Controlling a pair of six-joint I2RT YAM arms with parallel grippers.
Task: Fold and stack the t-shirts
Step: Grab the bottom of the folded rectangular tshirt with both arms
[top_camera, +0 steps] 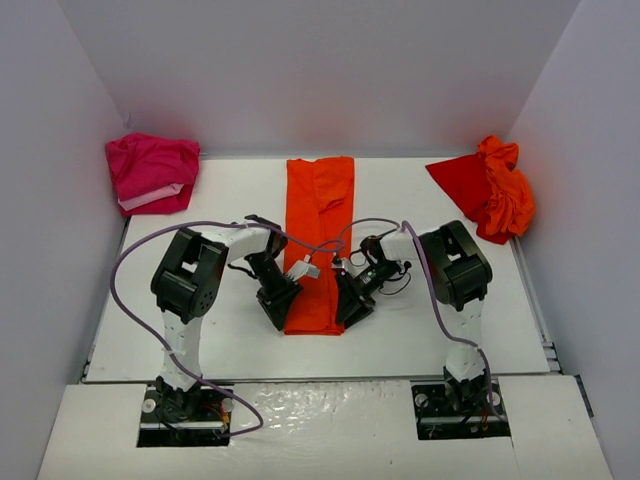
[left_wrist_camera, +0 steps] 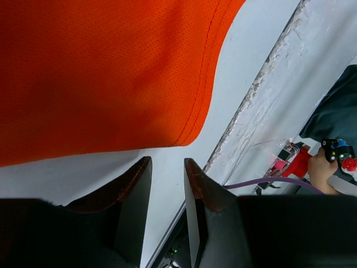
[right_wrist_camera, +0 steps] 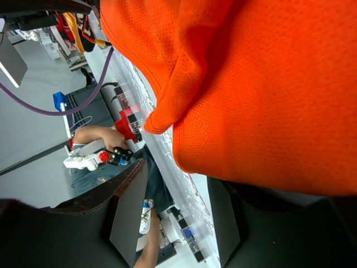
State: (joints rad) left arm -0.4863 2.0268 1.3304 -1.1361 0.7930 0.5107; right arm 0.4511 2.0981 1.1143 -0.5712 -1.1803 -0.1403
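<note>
**Overhead view.** A bright orange t-shirt (top_camera: 320, 235), folded into a long narrow strip, lies at the middle of the white desk (top_camera: 450, 330). It runs from the far edge toward the arms. A magenta pink t-shirt (top_camera: 150, 172) sits bunched in the far left corner. In the far right corner a red t-shirt (top_camera: 460, 180) lies under a crumpled orange one (top_camera: 508, 195). Both are well apart from the strip.

The two arms bend inward toward the near end of the strip. The left end effector (top_camera: 280, 308) is at the strip's near left corner and the right end effector (top_camera: 352, 303) at its near right corner. A purple cable (top_camera: 130, 250) loops from the left arm down to its base.

**Left wrist view.** The left end effector's dark fingers (left_wrist_camera: 136, 187) stand a narrow gap apart with only bare desk between them. It is parted and grips nothing. The hemmed corner of the orange cloth lies just beyond the fingertips.

**Right wrist view.** The fingers (right_wrist_camera: 129, 206) of the right end effector are spread wider, and no cloth is visible in the gap. The orange cloth's hem hangs just past the tips and overlaps the end of one finger. Whether cloth and finger touch cannot be told.
</note>
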